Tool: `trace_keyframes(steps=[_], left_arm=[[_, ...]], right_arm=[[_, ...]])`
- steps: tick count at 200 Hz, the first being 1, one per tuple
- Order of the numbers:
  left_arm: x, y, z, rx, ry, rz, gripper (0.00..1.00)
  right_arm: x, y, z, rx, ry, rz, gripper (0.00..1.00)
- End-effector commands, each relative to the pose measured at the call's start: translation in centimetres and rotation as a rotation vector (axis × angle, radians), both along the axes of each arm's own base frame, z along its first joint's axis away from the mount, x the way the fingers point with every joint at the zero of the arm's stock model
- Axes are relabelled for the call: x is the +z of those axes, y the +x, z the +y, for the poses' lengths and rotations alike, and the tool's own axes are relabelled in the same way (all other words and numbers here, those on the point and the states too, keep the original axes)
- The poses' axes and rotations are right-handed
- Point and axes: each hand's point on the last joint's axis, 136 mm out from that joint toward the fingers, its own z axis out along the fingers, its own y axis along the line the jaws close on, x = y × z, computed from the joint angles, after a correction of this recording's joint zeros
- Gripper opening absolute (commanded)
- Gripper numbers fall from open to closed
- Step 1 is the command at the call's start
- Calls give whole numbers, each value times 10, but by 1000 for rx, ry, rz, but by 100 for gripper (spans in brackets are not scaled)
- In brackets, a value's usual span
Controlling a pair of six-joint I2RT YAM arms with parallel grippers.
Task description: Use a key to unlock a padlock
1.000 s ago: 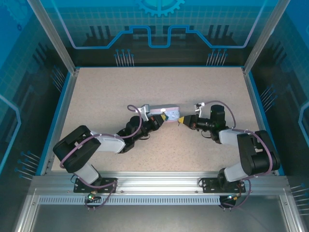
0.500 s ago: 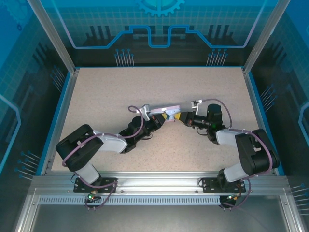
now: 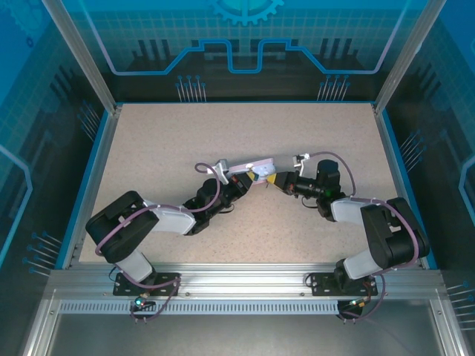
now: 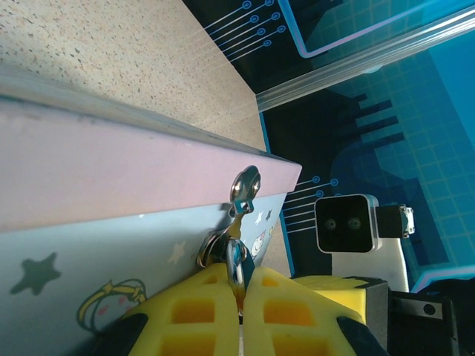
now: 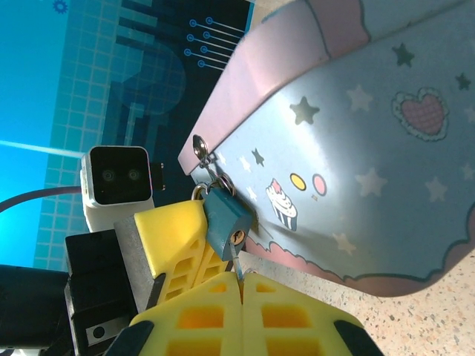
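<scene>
- The tin (image 5: 356, 141) sits about mid-table (image 3: 163, 148), lilac lid over a blue body printed with stars and a cupcake. Both arms reach in to the middle of its front side.
- The padlock (image 5: 225, 216) hangs by its thin shackle from the small metal hasp (image 4: 243, 185) at that spot. Its teal body lies against the tin's side with the keyhole facing the right wrist camera.
- The left gripper (image 4: 239, 288) has its yellow pads squeezed together. A bright sliver of metal below the hasp runs down between them, so it looks to be pinching the padlock edge-on. From the other side, one of its yellow fingers lies right against the padlock's left flank.
- The right gripper (image 5: 242, 285) sits just below the padlock, pads pressed tight on the key (image 5: 238, 268).
- Only a short thin tip of the key sticks out, pointing up at the keyhole. I cannot tell whether it has gone in.
</scene>
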Motion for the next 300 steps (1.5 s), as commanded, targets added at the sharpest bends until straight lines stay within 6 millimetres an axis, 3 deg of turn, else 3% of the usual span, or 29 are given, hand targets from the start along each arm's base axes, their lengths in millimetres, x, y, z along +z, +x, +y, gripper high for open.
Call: trace_keyframes(steps=[1,91,210,300], left_arm=[[49,8,-6,13,-117,-123,0],[47,7,-6,10,-113,-119,0],[40,6,-3,18,-96,-109,0],[42,7,-4,18,-114,-111,0]], right_arm=[[3,0,8,26,10,-2,0],[6,4,18,37,28,-11,0],[11,6,6,3,15,-25,0],[12,10,7,-4,32,-21,0]])
